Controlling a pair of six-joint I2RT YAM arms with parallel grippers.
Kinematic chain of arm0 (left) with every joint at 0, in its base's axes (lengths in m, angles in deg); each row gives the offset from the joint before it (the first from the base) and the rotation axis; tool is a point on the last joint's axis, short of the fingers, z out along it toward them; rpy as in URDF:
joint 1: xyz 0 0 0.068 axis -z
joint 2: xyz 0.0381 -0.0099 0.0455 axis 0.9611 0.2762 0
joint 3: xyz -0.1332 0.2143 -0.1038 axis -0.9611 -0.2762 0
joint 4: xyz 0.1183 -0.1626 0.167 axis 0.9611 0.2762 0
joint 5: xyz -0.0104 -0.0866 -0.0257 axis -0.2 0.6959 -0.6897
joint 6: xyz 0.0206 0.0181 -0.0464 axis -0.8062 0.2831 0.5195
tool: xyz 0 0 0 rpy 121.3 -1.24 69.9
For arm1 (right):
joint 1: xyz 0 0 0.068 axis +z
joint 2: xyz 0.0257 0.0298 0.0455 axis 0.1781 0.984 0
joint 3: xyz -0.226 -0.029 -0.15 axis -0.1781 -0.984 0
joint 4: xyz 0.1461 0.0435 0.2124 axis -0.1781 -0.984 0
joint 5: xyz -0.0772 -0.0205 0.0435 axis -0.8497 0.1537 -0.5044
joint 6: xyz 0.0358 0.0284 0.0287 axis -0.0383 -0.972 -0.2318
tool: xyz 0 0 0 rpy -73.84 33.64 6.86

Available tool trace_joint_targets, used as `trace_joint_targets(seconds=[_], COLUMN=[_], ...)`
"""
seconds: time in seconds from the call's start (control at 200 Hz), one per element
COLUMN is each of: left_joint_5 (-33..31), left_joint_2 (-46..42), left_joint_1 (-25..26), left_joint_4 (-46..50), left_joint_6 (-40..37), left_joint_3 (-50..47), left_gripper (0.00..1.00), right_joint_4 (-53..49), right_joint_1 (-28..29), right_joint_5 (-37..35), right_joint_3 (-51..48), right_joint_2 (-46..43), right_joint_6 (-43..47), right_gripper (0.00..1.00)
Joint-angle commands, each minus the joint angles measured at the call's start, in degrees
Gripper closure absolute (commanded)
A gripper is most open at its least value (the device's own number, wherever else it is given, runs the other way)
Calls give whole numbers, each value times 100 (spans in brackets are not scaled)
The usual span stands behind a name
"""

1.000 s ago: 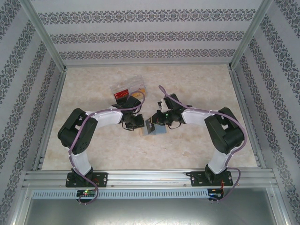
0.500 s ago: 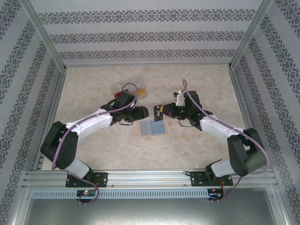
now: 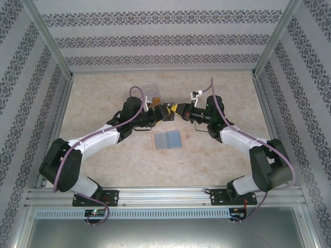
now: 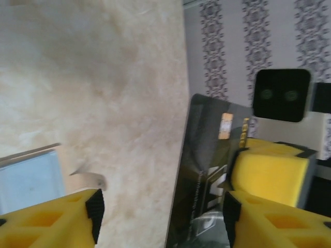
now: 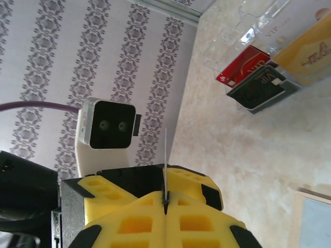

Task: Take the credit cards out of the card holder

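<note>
**Handover point: dark card between both end effectors**

The right end effector [image 5: 165,199] is pinched closed on the dark credit card [image 4: 204,165]. It holds the card roughly flat above the worktop [image 3: 93,103], beyond the card holder [image 3: 167,139], which lies flat and open. The left end effector [image 4: 163,216] is the nearer free one; its jaws are wide and straddle the card, which sits close to its right-hand finger. The card's long axis runs across the fingers, faces toward the pads, so closing should pinch it. An orange-yellow card [image 5: 305,57] sits in the clear box [image 5: 232,36].
</note>
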Motion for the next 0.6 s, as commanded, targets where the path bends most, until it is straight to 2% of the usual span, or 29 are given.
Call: trace_joint_targets(seconds=[0.0,0.235,0.44,0.56,0.595], left_joint_5=[312,412,414,377,334], left_joint_2=[71,47,33,32,10], left_joint_1=[-99,-153,-207,-232,-233], left_joint_4=[-1045,-1259,-1221,-1077,-970], left_joint_6=[446,516,396,258,177], left_joint_3=[-89,-139,-211,-217,-201], left_gripper=[41,60,82,100,100], right_joint_4=[575,856,856,597,459], right_joint_1=[-102,-203,-257,-275,-276], right_joint_5=[209,302,306,255,261], right_joint_3=[71,-62,-141,-163,-150], right_joint_2=[25,126,169,164,157], right_joint_6=[-326,-553,-557,-397,-284], right_gripper=[98,98,97,92,87])
